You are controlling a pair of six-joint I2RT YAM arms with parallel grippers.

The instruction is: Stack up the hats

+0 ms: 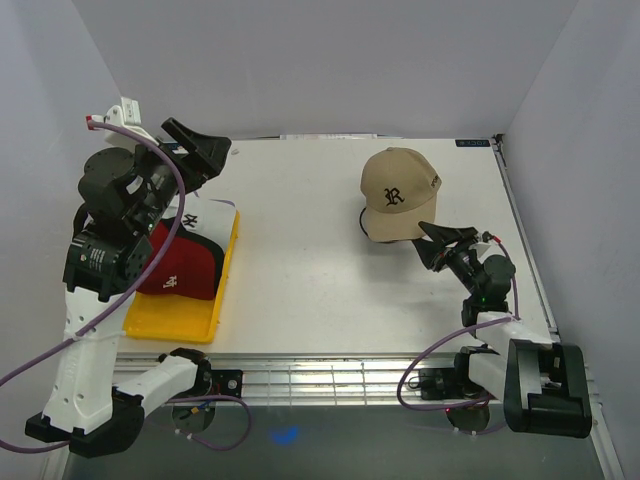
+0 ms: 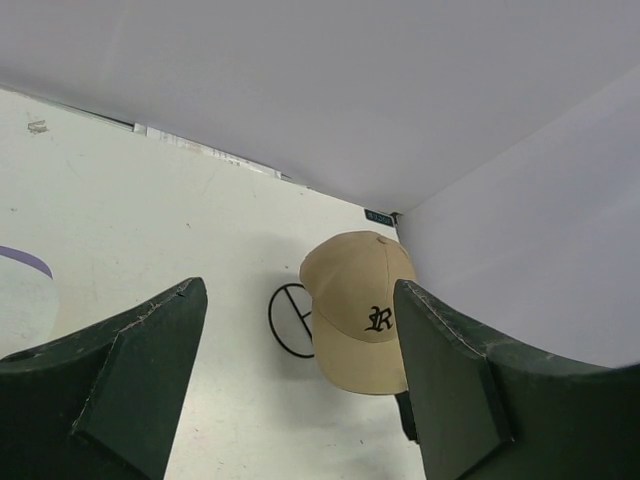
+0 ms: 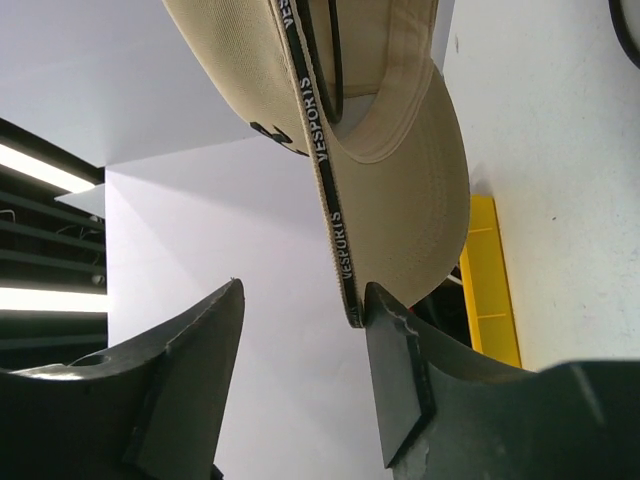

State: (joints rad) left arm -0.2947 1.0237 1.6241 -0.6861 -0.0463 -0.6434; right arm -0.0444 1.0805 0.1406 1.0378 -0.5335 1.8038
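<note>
A red cap (image 1: 180,268) lies in the yellow tray (image 1: 178,320). A tan cap (image 1: 398,188) sits on a wire stand (image 2: 288,322) well right of the tray. The left gripper (image 1: 200,146) hangs spread above the tray's far end. The right gripper (image 1: 447,237) is spread too, with the tan cap's rim between its fingers.

Yellow tray and wire stand on a white table

The yellow tray (image 1: 170,318) lies along the left side of the white table (image 1: 300,270). The black wire stand (image 2: 270,317) sits well apart from it at the far right. Pale grey walls (image 1: 330,60) close in three sides. A small dark label (image 1: 473,143) marks the far right corner, and a blue mark (image 1: 285,435) shows on the floor in front.
</note>
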